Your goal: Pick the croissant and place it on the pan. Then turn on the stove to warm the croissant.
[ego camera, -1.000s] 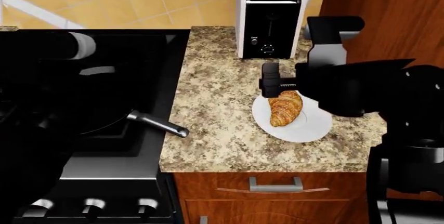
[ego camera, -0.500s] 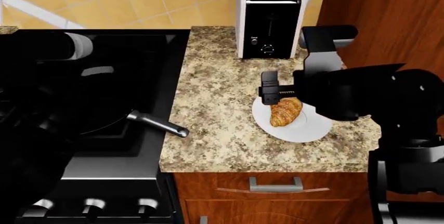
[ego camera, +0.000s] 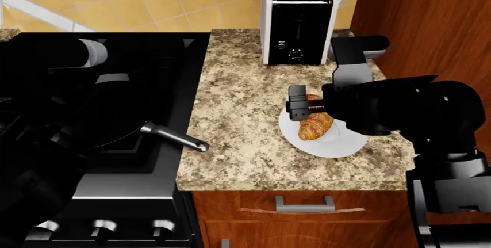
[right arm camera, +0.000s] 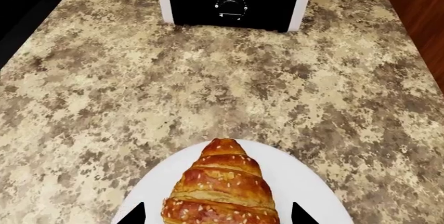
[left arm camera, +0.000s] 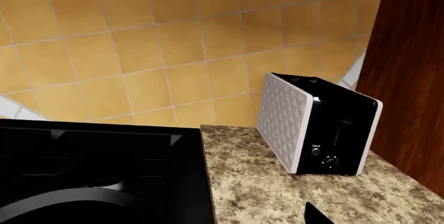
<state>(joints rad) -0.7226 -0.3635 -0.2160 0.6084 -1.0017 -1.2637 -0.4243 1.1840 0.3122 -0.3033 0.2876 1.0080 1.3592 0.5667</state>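
The croissant [ego camera: 316,125] lies on a round white plate [ego camera: 344,143] on the counter right of the stove [ego camera: 157,58]. My right gripper [ego camera: 305,106] is open and low over the croissant's far end. In the right wrist view its two fingertips [right arm camera: 134,215] stand on either side of the croissant [right arm camera: 222,185] without touching it. The black pan [ego camera: 115,122] sits on the stove with its silver handle [ego camera: 175,137] pointing toward the counter. Its rim also shows in the left wrist view [left arm camera: 66,198]. My left arm is a dark mass over the stove, and its jaws are hard to make out.
A white-and-black toaster [ego camera: 297,19] stands at the back of the counter, just beyond the plate, and shows in both wrist views [left arm camera: 319,125] [right arm camera: 232,0]. Stove knobs [ego camera: 100,227] line the front edge. A wooden cabinet wall [ego camera: 429,23] rises at the right.
My right gripper has come down and nearer over the croissant, covering more of its far end. The croissant, plate and pan have not moved.
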